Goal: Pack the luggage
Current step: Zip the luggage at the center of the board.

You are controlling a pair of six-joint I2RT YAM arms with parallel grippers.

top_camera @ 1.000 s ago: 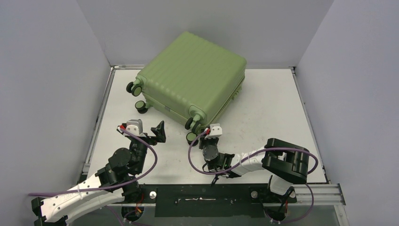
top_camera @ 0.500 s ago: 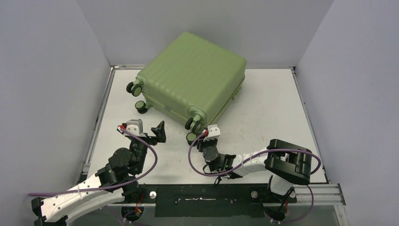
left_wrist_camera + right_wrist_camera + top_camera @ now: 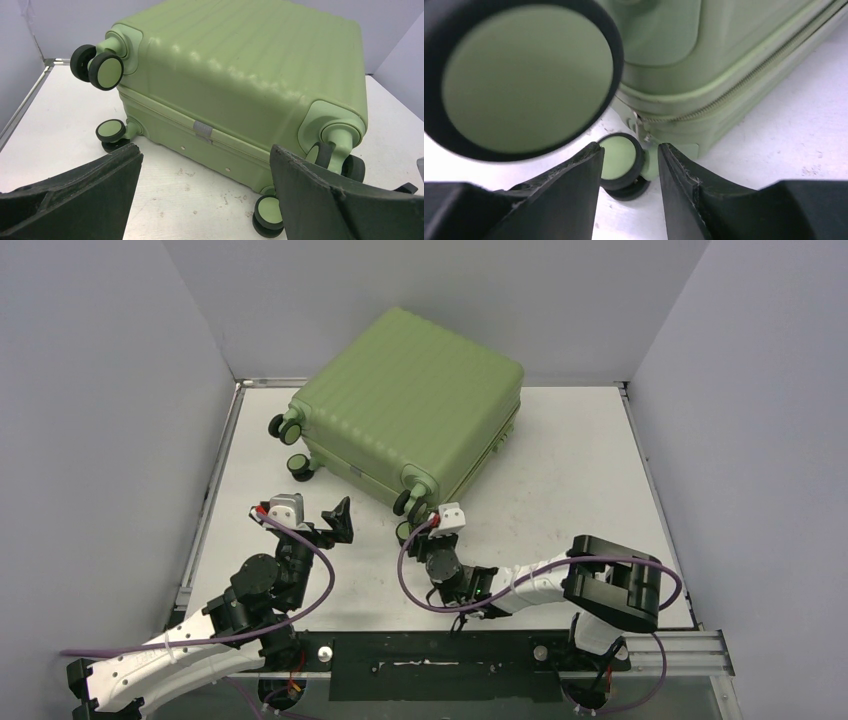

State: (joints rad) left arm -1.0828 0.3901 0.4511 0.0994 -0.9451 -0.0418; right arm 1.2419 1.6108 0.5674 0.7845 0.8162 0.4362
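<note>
Suitcase (image 3: 410,400): lid down, seemingly zipped.
Right gripper (image 3: 630,150): parted, empty, beside the bottom wheel (image 3: 618,159); move on in toward it and close.
Left gripper (image 3: 205,152): spread wide, empty.

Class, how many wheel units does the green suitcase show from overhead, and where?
4 on the luggage: upper left wheel, lower left wheel, upper near wheel, lower near wheel. None seems hidden.

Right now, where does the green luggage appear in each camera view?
Top external: luggage at centre back of the table.
Left wrist: fills the upper frame.
Right wrist: one corner, upper right.
Shared landmark: the lower wheel at that corner.
</note>
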